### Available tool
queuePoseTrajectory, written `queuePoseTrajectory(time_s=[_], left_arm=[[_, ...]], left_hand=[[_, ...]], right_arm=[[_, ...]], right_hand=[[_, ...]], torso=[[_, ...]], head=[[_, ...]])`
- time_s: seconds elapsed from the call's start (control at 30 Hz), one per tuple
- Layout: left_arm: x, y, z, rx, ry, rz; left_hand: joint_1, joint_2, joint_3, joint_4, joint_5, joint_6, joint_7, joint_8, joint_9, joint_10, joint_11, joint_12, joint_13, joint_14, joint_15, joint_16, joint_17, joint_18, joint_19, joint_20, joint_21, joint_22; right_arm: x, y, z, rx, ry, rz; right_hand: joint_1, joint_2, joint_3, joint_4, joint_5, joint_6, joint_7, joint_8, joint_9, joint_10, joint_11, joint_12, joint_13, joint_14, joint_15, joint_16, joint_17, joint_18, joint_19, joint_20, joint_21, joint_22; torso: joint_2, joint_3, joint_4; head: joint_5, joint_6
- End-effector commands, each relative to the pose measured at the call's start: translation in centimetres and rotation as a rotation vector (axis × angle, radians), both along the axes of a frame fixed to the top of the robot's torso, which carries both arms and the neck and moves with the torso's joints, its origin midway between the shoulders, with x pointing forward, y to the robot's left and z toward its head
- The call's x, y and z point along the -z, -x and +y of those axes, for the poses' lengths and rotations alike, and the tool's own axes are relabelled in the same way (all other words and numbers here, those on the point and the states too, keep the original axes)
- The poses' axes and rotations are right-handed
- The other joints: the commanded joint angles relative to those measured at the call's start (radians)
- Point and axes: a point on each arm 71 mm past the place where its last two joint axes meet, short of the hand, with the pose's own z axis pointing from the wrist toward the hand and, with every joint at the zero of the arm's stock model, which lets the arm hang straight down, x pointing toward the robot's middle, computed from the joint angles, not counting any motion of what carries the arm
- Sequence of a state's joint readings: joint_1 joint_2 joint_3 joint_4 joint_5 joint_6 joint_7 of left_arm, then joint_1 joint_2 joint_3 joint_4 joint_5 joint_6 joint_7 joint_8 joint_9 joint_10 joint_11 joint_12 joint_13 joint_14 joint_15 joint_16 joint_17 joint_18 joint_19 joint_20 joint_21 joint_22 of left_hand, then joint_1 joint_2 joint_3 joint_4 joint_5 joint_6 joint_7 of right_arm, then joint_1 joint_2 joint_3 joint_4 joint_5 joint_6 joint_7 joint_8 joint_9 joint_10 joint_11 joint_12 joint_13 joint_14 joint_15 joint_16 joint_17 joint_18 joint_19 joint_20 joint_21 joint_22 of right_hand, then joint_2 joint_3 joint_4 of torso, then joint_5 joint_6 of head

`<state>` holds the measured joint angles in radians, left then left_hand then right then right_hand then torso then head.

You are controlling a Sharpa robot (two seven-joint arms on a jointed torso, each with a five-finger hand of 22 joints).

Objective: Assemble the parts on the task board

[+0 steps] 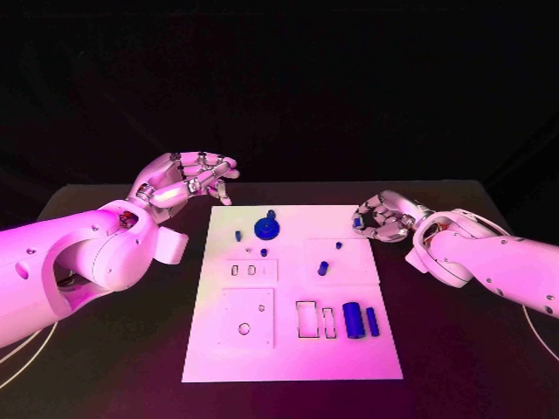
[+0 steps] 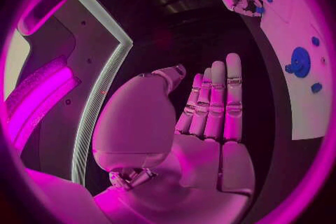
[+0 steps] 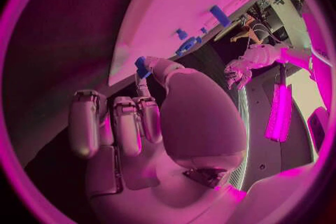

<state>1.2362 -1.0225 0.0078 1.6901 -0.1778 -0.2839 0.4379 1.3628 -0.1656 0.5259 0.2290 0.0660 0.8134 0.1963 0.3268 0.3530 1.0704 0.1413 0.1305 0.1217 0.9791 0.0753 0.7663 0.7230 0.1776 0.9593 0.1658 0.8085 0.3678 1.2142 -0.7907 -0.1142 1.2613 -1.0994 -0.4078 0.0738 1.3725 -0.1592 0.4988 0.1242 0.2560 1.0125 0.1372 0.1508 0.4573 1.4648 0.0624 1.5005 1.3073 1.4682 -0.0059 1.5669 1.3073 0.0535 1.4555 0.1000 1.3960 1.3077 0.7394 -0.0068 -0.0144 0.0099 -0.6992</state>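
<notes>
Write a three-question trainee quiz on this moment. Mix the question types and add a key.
1. True or false: the left hand holds a blue part.
2. What does the right hand pinch at the task board's edge? A) a small blue part B) the round blue disc C) nothing
3. Fill in: two blue cylinders lie near the board's ____ edge, by the robot's sides.

Key: 1 false; 2 A; 3 right.

The task board point(image 1: 293, 349) lies mid-frame on the table point(image 1: 103, 349), with a round part point(image 1: 268, 230) near its top edge, two cylinders point(image 1: 353, 318) lower right, the left hand point(image 1: 185, 181) upper left and the right hand point(image 1: 383, 216) by its upper right corner.
</notes>
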Motion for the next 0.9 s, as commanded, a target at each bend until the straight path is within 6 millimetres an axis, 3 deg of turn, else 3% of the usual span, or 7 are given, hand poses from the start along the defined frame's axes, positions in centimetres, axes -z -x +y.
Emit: queuePoseTrajectory(time_s=[0.03, 0.23, 0.47, 0.6, 0.8, 0.9], left_arm=[[-0.1, 0.1, -0.2, 0.021, 0.006, -0.007], [-0.1, 0.0, -0.2, 0.015, 0.006, -0.004], [0.1, -0.4, -0.1, 0.003, 0.002, 0.004], [0.3, -0.7, -0.1, -0.007, -0.007, 0.011], [0.5, -0.9, -0.1, -0.022, -0.023, 0.023], [0.5, -1.0, -0.2, -0.022, -0.026, 0.026]], left_hand=[[0.003, 0.003, 0.005, -0.002, -0.004, -0.003, 0.005, -0.003, 0.002, -0.005, 0.001, -0.004, 0.002, -0.003, 0.001, -0.006, -0.002, 0.005, -0.005, 0.002, 0.005, 0.001], [0.000, 0.003, 0.004, 0.000, -0.004, -0.003, 0.006, -0.003, 0.002, -0.004, 0.001, -0.004, 0.002, -0.003, 0.001, -0.006, -0.002, 0.005, -0.007, 0.002, 0.006, 0.002], [-0.009, 0.003, 0.001, 0.005, -0.007, -0.002, 0.007, -0.003, 0.004, -0.003, 0.001, -0.003, 0.003, -0.002, 0.001, -0.007, -0.003, 0.005, -0.009, 0.003, 0.009, 0.003], [-0.010, 0.003, 0.001, 0.005, -0.007, -0.002, 0.007, -0.003, 0.004, -0.003, 0.001, -0.003, 0.003, -0.001, 0.001, -0.007, -0.003, 0.005, -0.009, 0.003, 0.009, 0.003], [-0.013, 0.003, -0.001, 0.007, -0.007, -0.001, 0.006, -0.002, 0.005, -0.001, 0.001, -0.002, 0.003, 0.003, 0.001, -0.004, -0.002, 0.005, -0.008, 0.003, 0.012, 0.004], [-0.013, 0.003, -0.001, 0.007, -0.007, -0.001, 0.006, -0.002, 0.005, -0.001, 0.001, -0.002, 0.003, 0.003, 0.001, -0.004, -0.002, 0.005, -0.008, 0.003, 0.012, 0.004]], right_arm=[[-0.9, -0.2, -0.1, 0.093, -0.013, 0.001], [-2.9, 0.5, 2.0, 0.096, -0.027, -0.004], [-4.1, 2.3, 7.9, -0.014, -0.001, -0.029], [-3.9, 3.8, 11.8, -0.096, 0.006, -0.032], [-3.0, 5.2, 15.8, -0.169, 0.018, -0.029], [-2.3, 5.7, 17.1, -0.188, 0.029, -0.022]], right_hand=[[0.004, 0.015, 0.007, -0.002, 0.010, -0.007, 0.000, 0.009, 0.007, 0.039, -0.007, 0.000, 0.184, 0.103, -0.008, 0.004, 0.263, -0.004, -0.002, -0.007, -0.002, 0.103], [0.004, 0.013, 0.010, -0.008, 0.016, -0.010, 0.001, 0.011, 0.009, 0.039, -0.007, -0.001, 0.184, 0.103, -0.007, 0.004, 0.263, -0.004, -0.001, -0.007, -0.001, 0.105], [-0.005, 0.006, 0.008, -0.010, 0.017, -0.013, 0.002, 0.013, 0.011, 0.041, -0.006, 0.001, 0.186, 0.103, -0.007, 0.004, 0.263, -0.006, 0.002, -0.007, 0.003, 0.109], [-0.008, 0.003, 0.008, -0.011, 0.015, -0.016, 0.002, 0.012, 0.011, 0.041, -0.006, 0.001, 0.186, 0.103, -0.007, 0.004, 0.263, -0.005, 0.002, -0.007, 0.002, 0.109], [-0.008, 0.002, 0.008, -0.012, 0.014, -0.016, 0.002, 0.012, 0.011, 0.042, -0.006, 0.002, 0.187, 0.103, -0.006, 0.004, 0.263, -0.005, 0.001, -0.007, 0.001, 0.108], [-0.009, 0.001, 0.008, -0.013, 0.012, -0.016, 0.002, 0.013, 0.012, 0.042, -0.005, 0.001, 0.186, 0.103, -0.006, 0.004, 0.263, -0.005, 0.000, -0.007, 0.000, 0.107]], torso=[[-0.002, -0.0015, -0.0007], [-0.006, -0.0039, -0.0020], [-0.014, -0.0063, -0.0053], [-0.019, -0.0062, -0.0040], [-0.023, -0.0088, -0.0010], [-0.021, -0.0083, 0.0002]], head=[[0.002, 0.001], [0.008, 0.004], [0.021, -0.005], [0.025, -0.007], [0.027, -0.014], [0.030, -0.014]])
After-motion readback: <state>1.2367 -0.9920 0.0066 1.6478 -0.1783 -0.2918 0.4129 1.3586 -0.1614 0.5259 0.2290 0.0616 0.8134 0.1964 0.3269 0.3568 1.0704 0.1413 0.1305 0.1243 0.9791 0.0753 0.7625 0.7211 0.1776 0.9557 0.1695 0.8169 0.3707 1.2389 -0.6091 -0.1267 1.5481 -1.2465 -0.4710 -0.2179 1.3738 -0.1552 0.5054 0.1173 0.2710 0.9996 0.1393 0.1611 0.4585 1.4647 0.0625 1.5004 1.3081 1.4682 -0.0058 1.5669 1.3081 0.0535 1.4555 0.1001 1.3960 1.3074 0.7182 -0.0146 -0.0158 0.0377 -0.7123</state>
